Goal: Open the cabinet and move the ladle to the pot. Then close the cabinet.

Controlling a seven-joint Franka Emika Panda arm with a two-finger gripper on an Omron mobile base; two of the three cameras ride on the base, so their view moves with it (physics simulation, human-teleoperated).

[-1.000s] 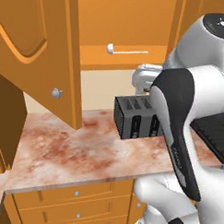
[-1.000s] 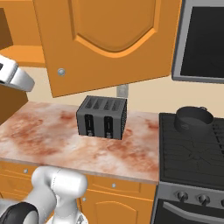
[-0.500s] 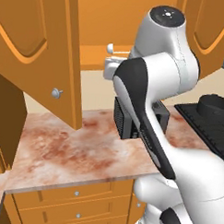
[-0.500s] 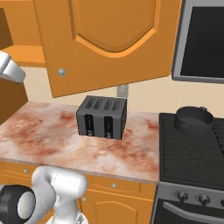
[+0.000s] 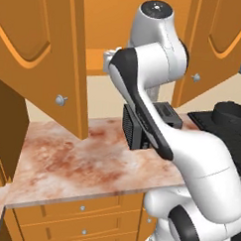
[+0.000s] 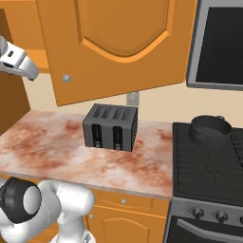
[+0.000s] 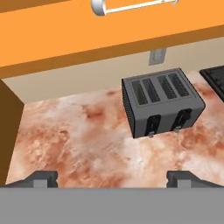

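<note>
Marble counter (image 7: 83,144) below, arm raised — claw (image 7: 111,177) spread, ladle (image 7: 131,6) above

A mottled reddish-brown and cream marble-look countertop (image 6: 57,152) runs along a plain cream wall (image 6: 156,107), which carries a small grey outlet plate (image 6: 133,98). On the counter, towards the right, stands a black four-slot toaster (image 6: 110,127). Below the counter sit orange-wood drawers with small silver knobs (image 5: 83,215). To the right lies a black gas stove with cast grates (image 6: 209,166), and above it hangs a dark microwave with a grey frame (image 6: 220,45). The light is even and soft.
</note>
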